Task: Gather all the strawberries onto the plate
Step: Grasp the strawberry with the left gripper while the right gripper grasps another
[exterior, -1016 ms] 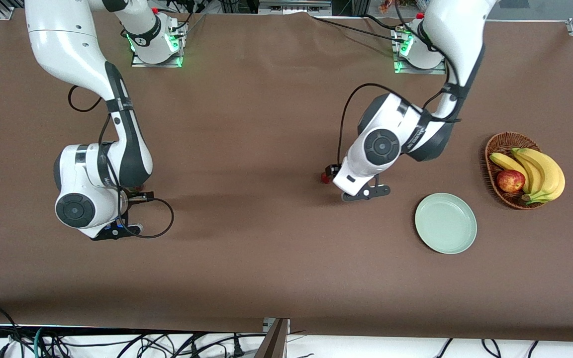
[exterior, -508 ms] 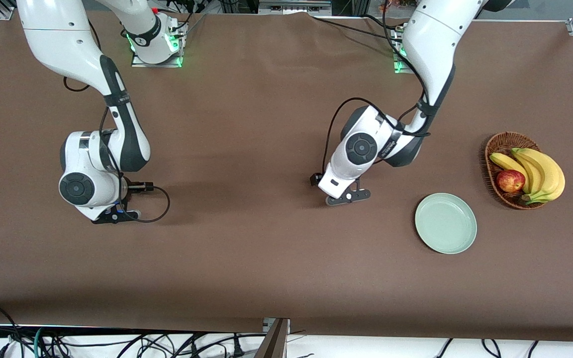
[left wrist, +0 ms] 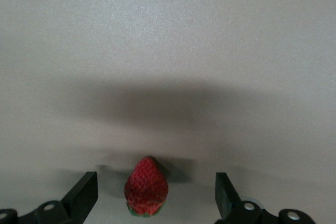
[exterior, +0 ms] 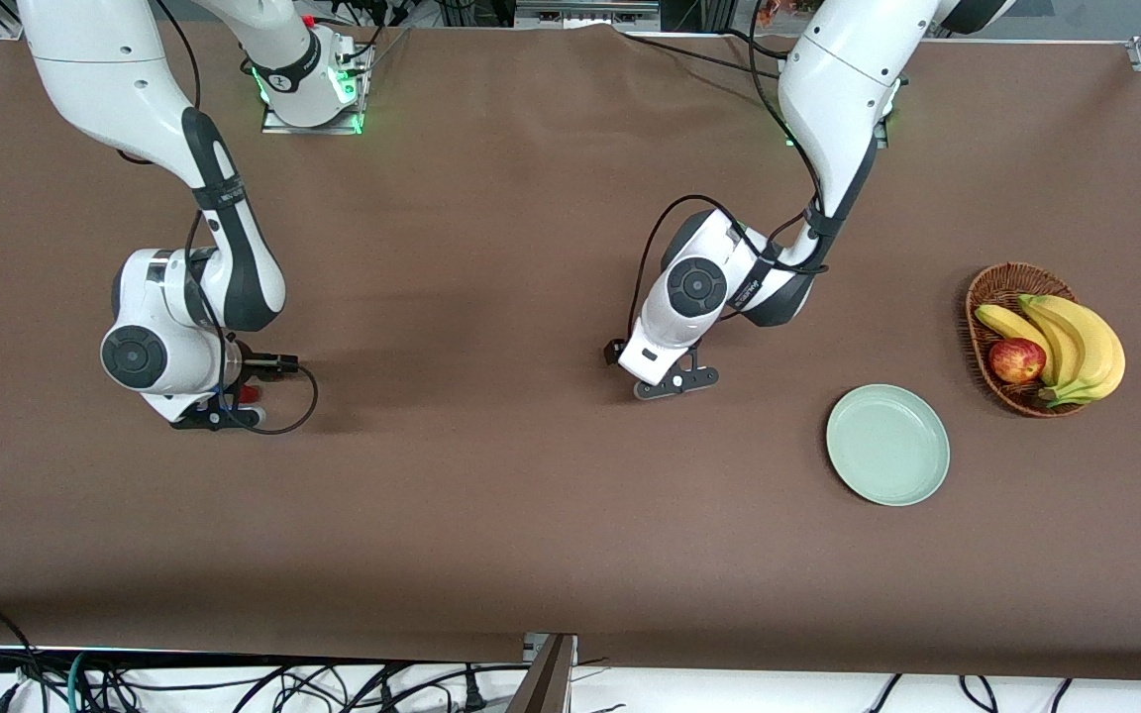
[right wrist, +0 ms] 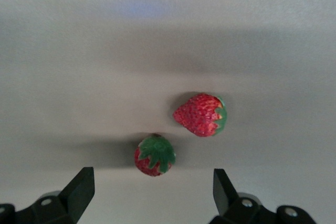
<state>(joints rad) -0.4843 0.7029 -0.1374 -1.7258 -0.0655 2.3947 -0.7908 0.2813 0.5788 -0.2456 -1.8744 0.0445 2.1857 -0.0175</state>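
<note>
In the left wrist view one strawberry [left wrist: 146, 187] lies on the brown table between the spread fingers of my left gripper [left wrist: 156, 199], which is open and low around it. My left gripper [exterior: 674, 381] hides that berry in the front view. In the right wrist view two strawberries [right wrist: 202, 115] [right wrist: 155, 155] lie close together just ahead of my right gripper [right wrist: 152, 192], open and empty. A red berry [exterior: 250, 394] peeks out beside my right gripper [exterior: 217, 416]. The mint-green plate [exterior: 887, 446] sits empty toward the left arm's end.
A wicker basket [exterior: 998, 285] with bananas [exterior: 1076, 342] and a red-yellow apple [exterior: 1016, 359] stands beside the plate, farther from the front camera. Cables trail from both wrists over the brown table cover [exterior: 491, 495].
My left hand has shifted toward the right arm's end and come down over the strawberry that showed beside it before. My right hand has drawn back toward its base.
</note>
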